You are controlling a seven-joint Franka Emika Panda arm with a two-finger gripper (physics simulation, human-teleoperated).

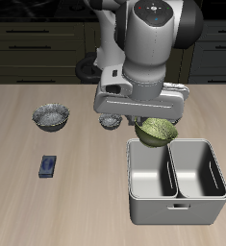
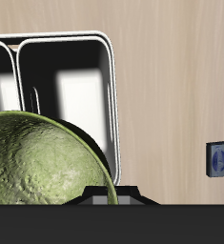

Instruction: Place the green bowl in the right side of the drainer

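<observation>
Close against my wrist camera, the green bowl (image 2: 42, 162) fills much of the view, its mottled yellow-green inside turned toward the lens and its light green rim arcing over the drainer (image 2: 108, 67) beyond. My gripper (image 1: 153, 122) carries the bowl in the air: from the front camera it hangs tilted just under my hand, above the drainer's back rim. The pads themselves are hidden behind my own housing and the bowl, so I cannot tell how exactly they sit on the rim, only that they are clamped on it and it rides with me clear of the table (image 1: 28, 207).

Just past the bowl, the drainer (image 1: 178, 197) stands near the table's front edge, a light-grey metal bin with two deep compartments side by side, a divider between them. Both compartments show bare walls and floors.

Farther off on the wooden tabletop, a small blue object (image 2: 216, 158) lies flat, well apart from the drainer. In the front view it (image 1: 48, 167) sits nearer the front edge than a grey speckled bowl (image 1: 51, 117), and a second, smaller grey bowl (image 1: 111, 121) peeks out beside my hand, partly hidden.
</observation>
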